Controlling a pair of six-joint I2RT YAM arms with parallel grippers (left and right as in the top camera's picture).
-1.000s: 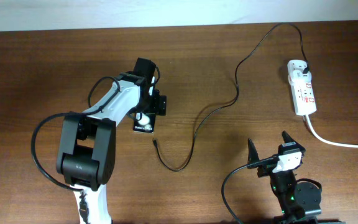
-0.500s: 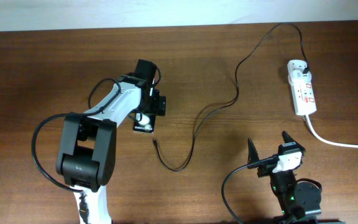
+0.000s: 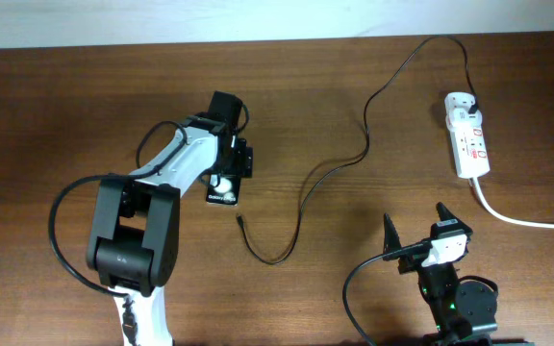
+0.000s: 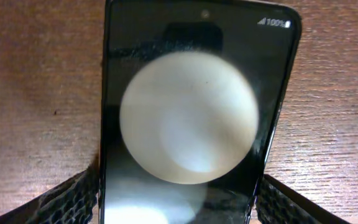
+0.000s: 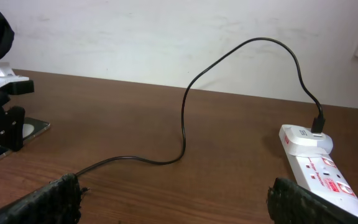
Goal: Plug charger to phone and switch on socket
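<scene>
two padded fingers [image 4: 67, 200] of the left gripper [image 3: 229, 165] stand on either side of the phone [image 4: 185, 124], one at each long edge near its lower end. they sit right against or just beside the edges, and i cannot tell whether they press on it. the phone lies flat on the table [image 3: 65, 115], screen up, with a big pale round reflection on the glass and a small battery mark at its top corner. from overhead, the left arm reaches out over the table and covers most of the phone; only its near end with white text shows.

the right gripper [image 3: 415, 223] is spread wide with nothing between its fingers, near the front edge of the table, well apart from everything else.

the charger [image 3: 335, 168] runs in loose curves across the middle of the table. its connector tip [image 3: 239, 220] lies bare on the wood just beside the phone's near end, not touching it. the other end is plugged into the far end of the socket [image 3: 469, 144], which lies at the right side of the table, a white cord [image 3: 517, 219] leading off to the right edge.
</scene>
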